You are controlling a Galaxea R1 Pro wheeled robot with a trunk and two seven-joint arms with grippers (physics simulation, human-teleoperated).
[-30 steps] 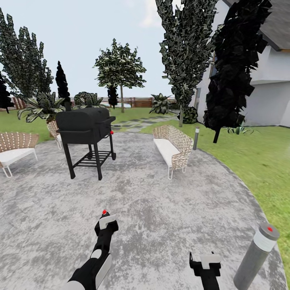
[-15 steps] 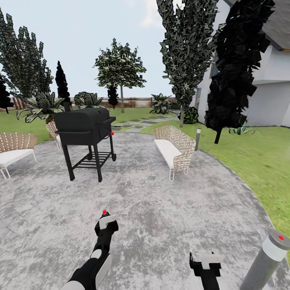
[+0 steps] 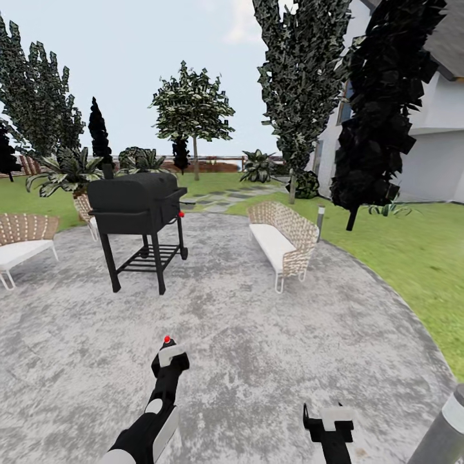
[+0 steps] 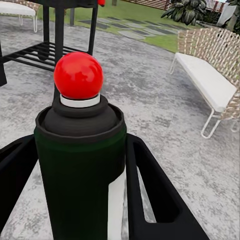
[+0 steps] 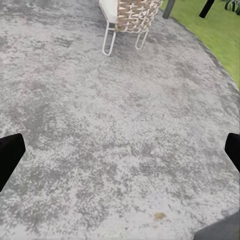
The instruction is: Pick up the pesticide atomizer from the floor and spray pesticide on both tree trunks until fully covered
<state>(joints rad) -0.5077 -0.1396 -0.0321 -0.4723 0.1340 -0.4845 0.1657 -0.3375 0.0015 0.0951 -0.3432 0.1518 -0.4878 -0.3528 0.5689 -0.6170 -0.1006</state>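
Note:
The pesticide atomizer (image 3: 169, 351), a dark bottle with a red dot on top, sits upright in my left gripper (image 3: 167, 364) low over the grey patio. In the left wrist view the atomizer (image 4: 80, 145) stands between the two black fingers (image 4: 150, 195), which press on its sides. Beside it, near the view's lower edge, is my right gripper (image 3: 328, 419). The right wrist view shows this gripper (image 5: 121, 150) open, its fingertips wide apart over bare paving. A round-crowned tree (image 3: 192, 106) stands far off near the fence. Taller leafy trees rise at the left (image 3: 38, 96) and by the house (image 3: 298, 77).
A black grill (image 3: 135, 203) stands ahead left. A wicker bench (image 3: 280, 238) is ahead right, and another wicker seat (image 3: 22, 235) is at the left edge. A grey bollard (image 3: 444, 432) is at the lower right corner. Lawn (image 3: 412, 251) and a white house (image 3: 432, 148) lie to the right.
The whole view has shifted, so the camera has moved. The bollard has slid down and right to the picture's corner. Both arms keep their pose, and the left gripper holds the atomizer throughout.

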